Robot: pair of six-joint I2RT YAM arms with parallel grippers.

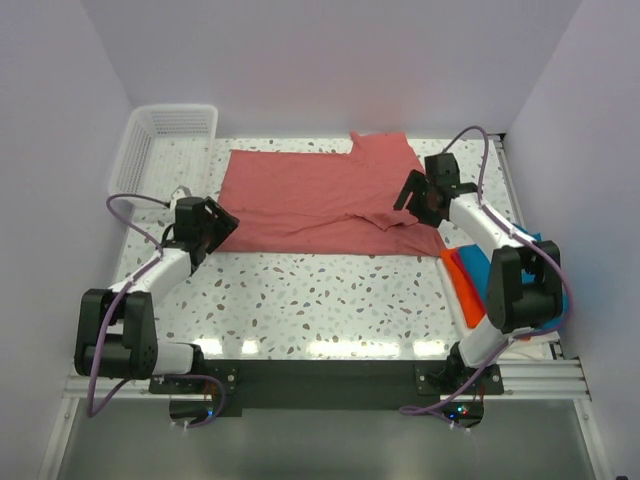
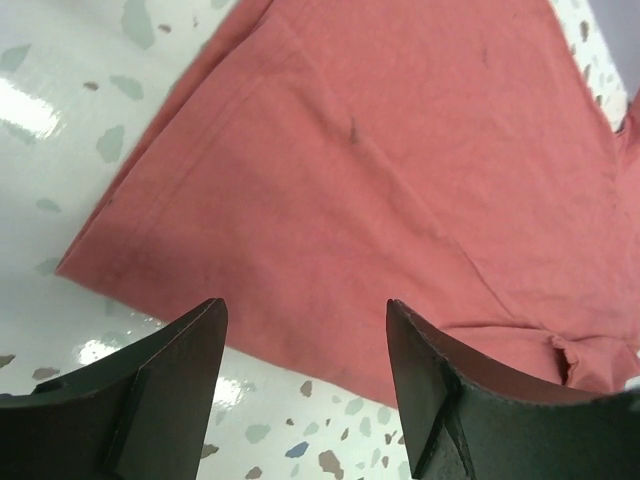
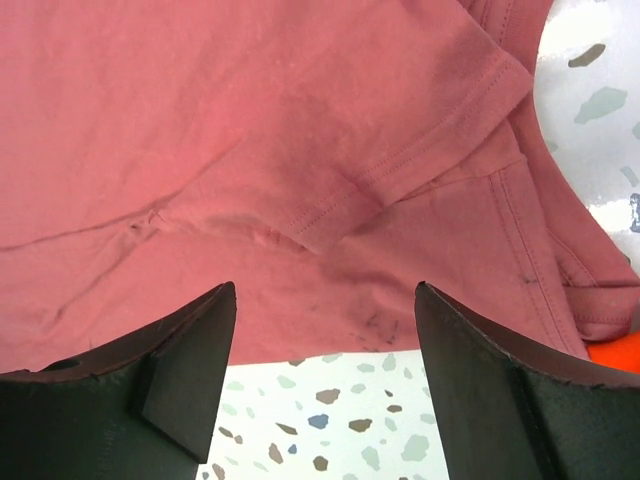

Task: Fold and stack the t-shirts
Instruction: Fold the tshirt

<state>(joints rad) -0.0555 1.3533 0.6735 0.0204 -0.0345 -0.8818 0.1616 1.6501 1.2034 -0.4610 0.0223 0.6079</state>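
Table (image 1: 330,300), speckled, carries everything you see. Red shirt (image 1: 310,200) lies spread flat across its far half, one sleeve folded in at the near right and the other reaching to the far right. Basket (image 1: 160,140) sits at the far left corner, apart from the red shirt. Orange shirt (image 1: 460,288) and teal shirt (image 1: 478,264) lie together at the right edge, partly hidden by your right arm. Left gripper (image 2: 305,315) hovers at the red shirt's near left corner, fingers spread and grasping nothing. Right gripper (image 3: 325,290) hovers over the folded sleeve, fingers likewise spread and empty.
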